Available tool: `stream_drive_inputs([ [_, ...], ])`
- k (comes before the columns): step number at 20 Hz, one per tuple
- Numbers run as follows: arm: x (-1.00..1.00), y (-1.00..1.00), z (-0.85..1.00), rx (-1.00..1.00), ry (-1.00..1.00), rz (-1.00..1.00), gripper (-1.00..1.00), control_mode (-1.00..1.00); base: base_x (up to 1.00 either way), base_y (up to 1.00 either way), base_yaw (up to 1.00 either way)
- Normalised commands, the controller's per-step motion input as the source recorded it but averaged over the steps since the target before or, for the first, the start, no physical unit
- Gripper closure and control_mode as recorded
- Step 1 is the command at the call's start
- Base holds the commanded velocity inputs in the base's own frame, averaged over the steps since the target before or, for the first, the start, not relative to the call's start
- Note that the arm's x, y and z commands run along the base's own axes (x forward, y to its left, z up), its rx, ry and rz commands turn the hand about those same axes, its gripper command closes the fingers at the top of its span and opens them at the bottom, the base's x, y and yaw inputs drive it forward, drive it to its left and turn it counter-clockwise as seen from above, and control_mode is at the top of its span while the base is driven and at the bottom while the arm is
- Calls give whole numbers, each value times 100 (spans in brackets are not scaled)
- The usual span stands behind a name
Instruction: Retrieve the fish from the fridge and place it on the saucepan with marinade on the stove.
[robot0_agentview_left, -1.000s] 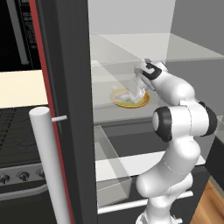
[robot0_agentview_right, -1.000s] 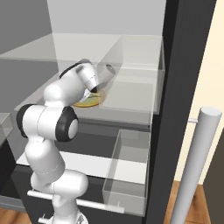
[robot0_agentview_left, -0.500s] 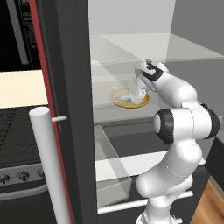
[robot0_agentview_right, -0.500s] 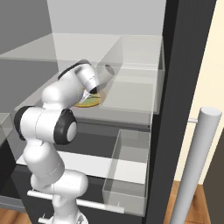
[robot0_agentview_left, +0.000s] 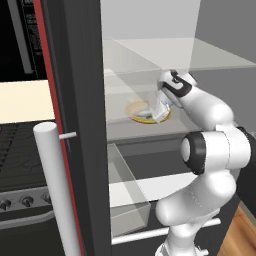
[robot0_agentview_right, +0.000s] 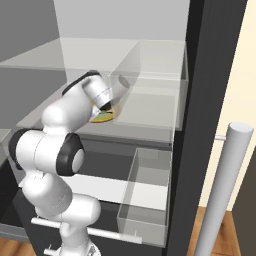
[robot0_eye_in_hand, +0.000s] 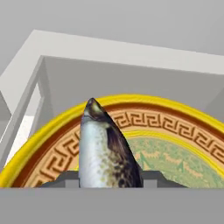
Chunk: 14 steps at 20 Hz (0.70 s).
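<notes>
The pincer (robot0_agentview_left: 161, 111) sits inside the open fridge (robot0_agentview_left: 80, 125), low over the yellow-rimmed plate (robot0_eye_in_hand: 175, 144) on the glass shelf (robot0_agentview_right: 145, 120). In the hand view the fish (robot0_eye_in_hand: 105, 153) rises straight up from between the two dark finger tips (robot0_eye_in_hand: 65, 180), its long axis running toward 12 o'clock with the head farthest from the hand. The jaws stand narrow and, by the way the body fills the gap between them, they appear clamped on the fish near its tail half.

The plate lies behind and under the fish, its patterned rim arcing from 9 o'clock round to 3 o'clock; whether the fish is lifted clear of it or resting on it cannot be told. Beyond, at 12 o'clock, is the white back wall of the fridge.

The coming move, as I judge it, is a lift and a withdrawal. The upper glass shelf (robot0_agentview_left: 200, 55) overhangs the hand, so headroom looks limited. In the left base view the open door (robot0_agentview_left: 75, 75) with its white bar handle (robot0_agentview_left: 57, 190) stands at 9 o'clock of the arm, and the stove (robot0_agentview_left: 20, 165) lies beyond it, so the fish must come out and round that door. A clear drawer (robot0_agentview_right: 145, 190) juts out below the shelf.
</notes>
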Motion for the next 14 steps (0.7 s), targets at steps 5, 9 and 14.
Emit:
stream_drive_inputs([
  [5,-29,1,13,0,-17,0,100,-100,0,0,0],
  [9,-33,0,21,0,-25,0,100,-100,0,0,0],
  [14,-42,2,19,0,-12,0,100,-100,0,0,0],
])
